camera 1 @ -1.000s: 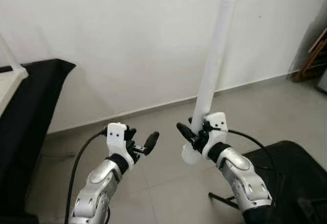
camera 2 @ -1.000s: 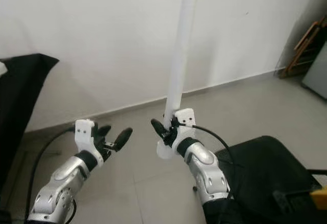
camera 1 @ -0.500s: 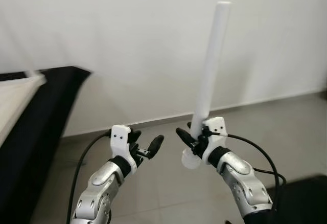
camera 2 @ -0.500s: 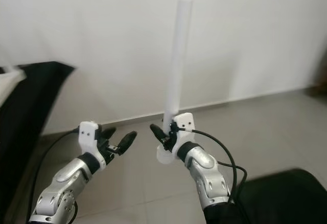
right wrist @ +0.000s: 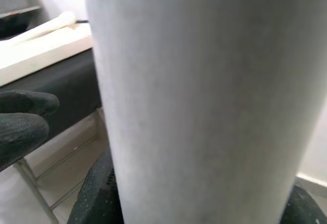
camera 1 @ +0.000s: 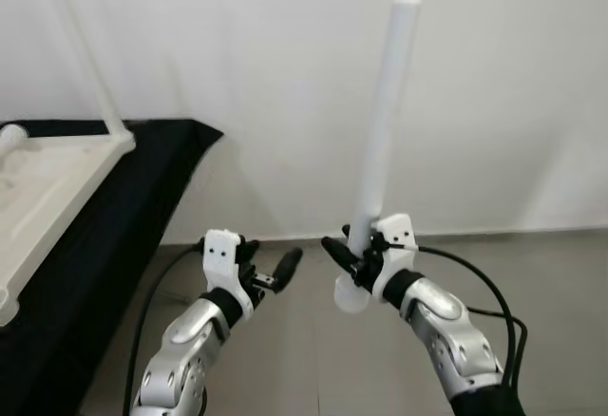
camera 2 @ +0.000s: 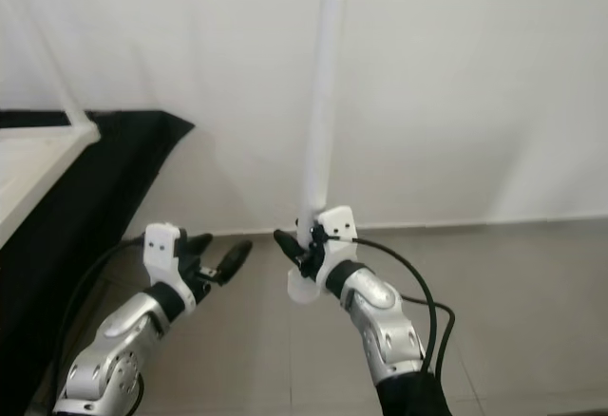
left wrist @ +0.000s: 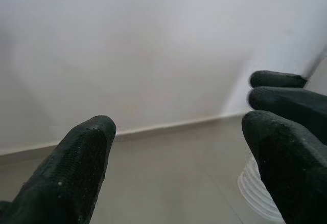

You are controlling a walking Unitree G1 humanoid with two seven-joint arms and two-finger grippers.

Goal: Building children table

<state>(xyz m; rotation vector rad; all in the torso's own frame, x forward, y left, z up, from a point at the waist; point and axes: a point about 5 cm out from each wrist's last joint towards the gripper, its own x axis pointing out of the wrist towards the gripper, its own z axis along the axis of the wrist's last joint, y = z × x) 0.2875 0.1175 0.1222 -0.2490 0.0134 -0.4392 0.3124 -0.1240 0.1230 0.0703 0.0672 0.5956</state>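
Note:
A long white table leg [camera 1: 382, 126] stands nearly upright in front of me, and my right gripper [camera 1: 356, 251] is shut on it near its lower, threaded end [left wrist: 255, 191]. Seen from the right wrist, the leg [right wrist: 194, 96] is very close. My left gripper [camera 1: 271, 270] is held open a little to the left of that end, with nothing between its fingers [left wrist: 82, 157]. At the left, the white tabletop [camera 1: 47, 183] lies upside down on a black-covered surface [camera 1: 142, 207], with one white leg [camera 1: 90, 69] sticking up from its corner.
A white wall [camera 1: 237, 46] rises close ahead and meets the grey tiled floor [camera 1: 304, 359] at a skirting line. The black-covered surface takes up the left side. Black cables [camera 1: 489, 293] trail from both wrists.
The camera has swung left: the black-covered surface and white tabletop have come into view and the black seat at the right has gone. Both grippers keep their pose.

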